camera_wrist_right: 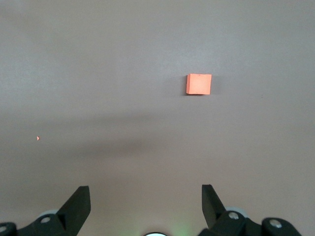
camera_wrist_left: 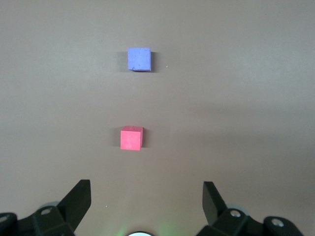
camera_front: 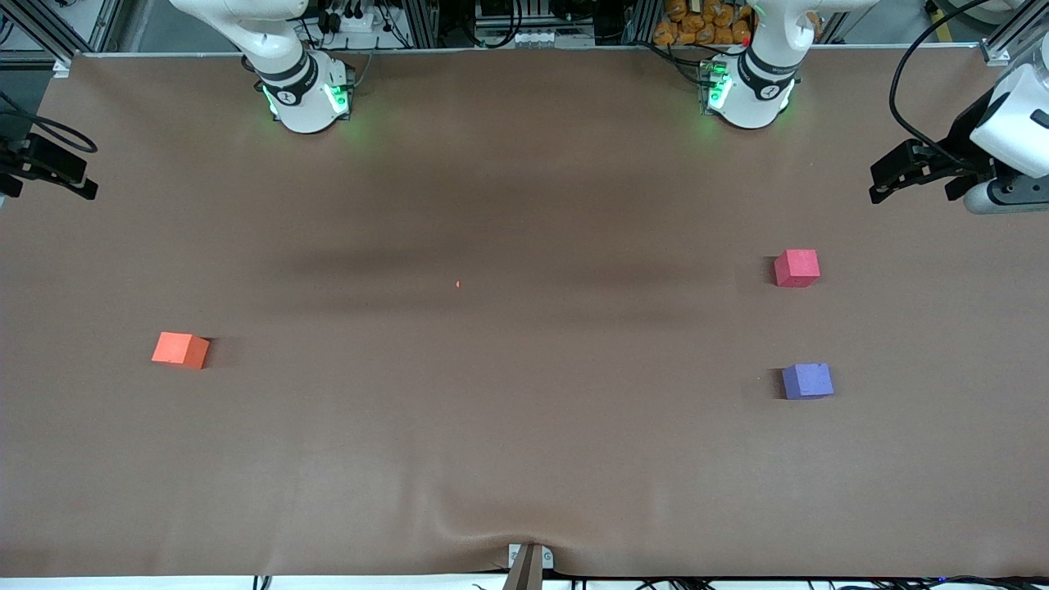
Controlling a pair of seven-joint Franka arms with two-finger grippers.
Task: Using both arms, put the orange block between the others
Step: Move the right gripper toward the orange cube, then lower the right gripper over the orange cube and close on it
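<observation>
The orange block (camera_front: 180, 350) (camera_wrist_right: 199, 84) sits alone toward the right arm's end of the table. The others stand toward the left arm's end. The red-pink cube (camera_front: 796, 268) (camera_wrist_left: 131, 138) is farther from the front camera than the purple cube (camera_front: 807, 381) (camera_wrist_left: 139, 59), with a bare gap between them. My left gripper (camera_wrist_left: 146, 186) hangs high over the table by its base, open and empty, short of the red-pink cube. My right gripper (camera_wrist_right: 145, 189) hangs open and empty high by its own base. Both grippers show in the front view.
The two arm bases (camera_front: 307, 94) (camera_front: 750, 90) glow green along the table's back edge. Black gear juts in over both table ends (camera_front: 910, 172) (camera_front: 45, 164). A tiny orange speck (camera_front: 457, 284) lies mid-table. The brown cloth wrinkles at the front edge (camera_front: 492, 533).
</observation>
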